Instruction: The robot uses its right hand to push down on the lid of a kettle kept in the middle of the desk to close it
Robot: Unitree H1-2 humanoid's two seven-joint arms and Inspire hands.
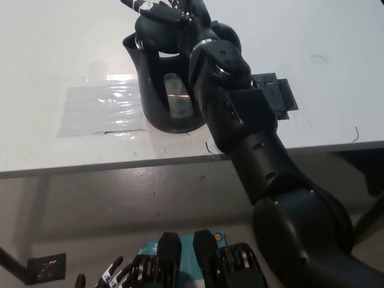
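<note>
Over the black plastic kettle (pixel 165 90) on the white table (pixel 48 72), the black right hand (pixel 162 21), fingers seemingly spread flat, may tip it by pressing off-centre.

Glossy black plastic kettle (pixel 157 96), matt desk (pixel 48 54)

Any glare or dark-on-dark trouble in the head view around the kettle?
Head view: bright glare on the clear film left of the kettle; the black right hand over the kettle top merges with its black body, so the lid cannot be made out; left hand at the bottom edge, cropped.
</note>
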